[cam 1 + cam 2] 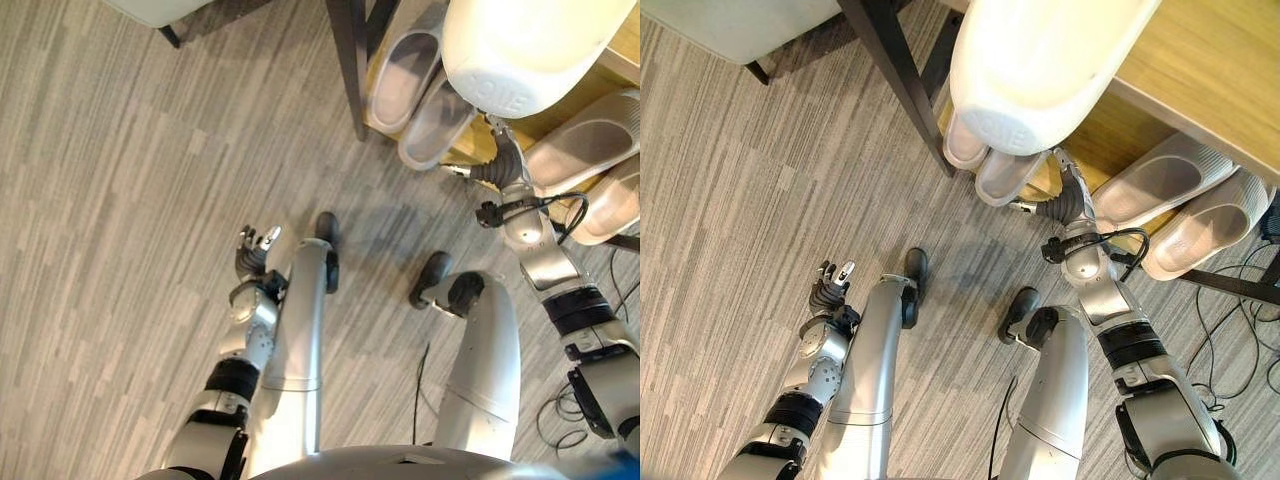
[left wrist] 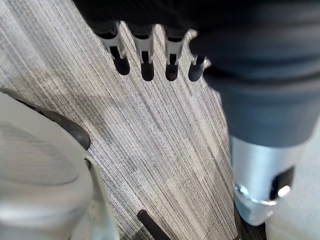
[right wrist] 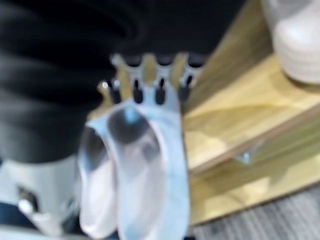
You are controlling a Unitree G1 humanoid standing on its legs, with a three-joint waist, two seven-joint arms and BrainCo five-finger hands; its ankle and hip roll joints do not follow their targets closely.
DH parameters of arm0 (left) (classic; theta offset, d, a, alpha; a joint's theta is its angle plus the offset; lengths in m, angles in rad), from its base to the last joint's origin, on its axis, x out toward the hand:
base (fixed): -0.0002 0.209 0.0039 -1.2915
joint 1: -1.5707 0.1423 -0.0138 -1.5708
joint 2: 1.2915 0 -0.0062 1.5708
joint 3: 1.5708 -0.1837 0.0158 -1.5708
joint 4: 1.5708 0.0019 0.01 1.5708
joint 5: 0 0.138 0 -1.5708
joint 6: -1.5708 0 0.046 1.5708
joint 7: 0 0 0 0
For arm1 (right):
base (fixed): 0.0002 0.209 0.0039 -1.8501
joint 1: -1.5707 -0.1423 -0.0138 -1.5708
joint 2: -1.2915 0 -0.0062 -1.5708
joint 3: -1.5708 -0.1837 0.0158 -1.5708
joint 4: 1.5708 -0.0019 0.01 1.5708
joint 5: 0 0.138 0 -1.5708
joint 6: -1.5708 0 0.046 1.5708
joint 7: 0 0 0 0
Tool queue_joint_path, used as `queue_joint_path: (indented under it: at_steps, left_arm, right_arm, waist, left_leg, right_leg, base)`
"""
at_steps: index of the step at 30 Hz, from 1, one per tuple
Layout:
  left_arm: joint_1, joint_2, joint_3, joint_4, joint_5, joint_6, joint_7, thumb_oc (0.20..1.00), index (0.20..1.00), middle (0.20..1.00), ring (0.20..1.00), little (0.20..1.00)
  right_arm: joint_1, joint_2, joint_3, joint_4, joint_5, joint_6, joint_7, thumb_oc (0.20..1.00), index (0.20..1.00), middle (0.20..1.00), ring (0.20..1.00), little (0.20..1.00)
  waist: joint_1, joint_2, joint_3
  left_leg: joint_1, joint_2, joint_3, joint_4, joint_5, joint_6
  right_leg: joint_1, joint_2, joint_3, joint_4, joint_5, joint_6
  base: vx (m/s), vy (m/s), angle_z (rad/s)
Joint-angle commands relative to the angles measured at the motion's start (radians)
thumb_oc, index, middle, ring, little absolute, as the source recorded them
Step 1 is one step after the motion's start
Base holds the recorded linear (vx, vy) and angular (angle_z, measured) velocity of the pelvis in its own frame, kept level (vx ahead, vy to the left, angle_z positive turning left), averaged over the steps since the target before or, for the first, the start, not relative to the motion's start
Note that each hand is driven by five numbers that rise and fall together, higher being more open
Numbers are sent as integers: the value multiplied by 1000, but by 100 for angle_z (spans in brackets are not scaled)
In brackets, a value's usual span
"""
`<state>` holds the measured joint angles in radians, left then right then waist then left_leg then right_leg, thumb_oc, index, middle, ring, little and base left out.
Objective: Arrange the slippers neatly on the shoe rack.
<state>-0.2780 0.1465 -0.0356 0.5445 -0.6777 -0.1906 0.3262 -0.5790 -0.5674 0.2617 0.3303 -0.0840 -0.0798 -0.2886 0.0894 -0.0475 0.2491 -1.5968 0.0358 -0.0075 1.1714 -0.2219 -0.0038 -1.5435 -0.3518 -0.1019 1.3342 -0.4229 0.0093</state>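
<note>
Our right hand [image 1: 1072,203] reaches toward the shoe rack [image 1: 1200,90], its dark wrist cover just beside the near pair of slippers [image 1: 420,95]. These two lie side by side on the low wooden shelf, just left of the hand, their long axes running away from the hand into the rack. A second pair of slippers [image 1: 1180,205] lies off to the hand's outer side, angled across the shelf. In the right wrist view the fingers [image 3: 160,92] hang straight and relaxed above the near pair, clasping nothing; whether they touch it we cannot tell. That view shows the slippers' open insides, which the head views partly hide. Our left hand [image 1: 255,255] hangs idle over the floor [image 1: 120,250], well apart from the rack, fingers [image 2: 145,60] loosely extended and empty. The right hand is plainly the nearer one.
</note>
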Motion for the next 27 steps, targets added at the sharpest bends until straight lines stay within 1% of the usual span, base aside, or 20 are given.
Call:
queue_joint_path:
  at_steps: [1,7,12,17,19,23,27]
  left_arm:
    - [16,12,0,61,37,-48,9,1000,1000,1000,1000,1000]
    - [17,19,-21,67,58,-50,8,1000,1000,1000,1000,1000]
    - [15,19,-33,77,61,-52,7,1000,1000,1000,1000,1000]
    - [17,25,-35,75,65,-49,9,1000,1000,1000,1000,1000]
    - [25,36,-35,76,78,-49,3,1000,1000,1000,1000,1000]
    - [26,50,-35,79,84,-49,-2,1000,1000,1000,1000,1000]
    - [28,66,-41,79,96,-52,-3,1000,1000,1000,1000,1000]
  right_arm:
    - [-8,-8,37,-96,-19,-76,3,1000,1000,1000,1000,1000]
    - [-9,-16,93,-100,-3,-81,66,1000,1000,1000,1000,1000]
    - [-52,8,110,-30,32,-80,82,1000,1000,1000,1000,1000]
    - [-105,27,98,47,62,-74,70,1000,1000,1000,1000,1000]
    - [-163,21,100,127,89,-86,80,1000,1000,1000,1000,1000]
    - [-209,0,107,169,98,-92,82,1000,1000,1000,1000,1000]
    - [-273,-21,114,215,96,-77,68,1000,1000,1000,1000,1000]
  waist:
    - [-12,21,2]
    - [-13,20,0]
    - [-6,24,5]
    - [4,30,7]
    - [19,39,7]
    - [28,45,7]
    - [38,48,7]
  left_leg:
    - [27,8,-118,-155,56,-40]
    - [27,8,-119,-158,61,-44]
    - [27,9,-120,-156,65,-42]
    - [27,7,-123,-152,67,-40]
    - [27,8,-124,-153,71,-40]
    - [27,6,-126,-159,74,-39]
    - [27,4,-129,-158,77,-38]
  right_leg:
    - [-26,56,91,-77,110,67]
    - [-26,59,92,-80,113,66]
    - [-26,58,92,-78,118,67]
    - [-26,55,93,-74,119,68]
    - [-26,51,93,-73,121,70]
    - [-26,47,91,-79,122,72]
    - [-26,44,92,-75,120,72]
  base:
    - [0,0,0]
    - [0,0,0]
    - [0,0,0]
    - [0,0,0]
    - [0,0,0]
    - [0,0,0]
    - [0,0,0]
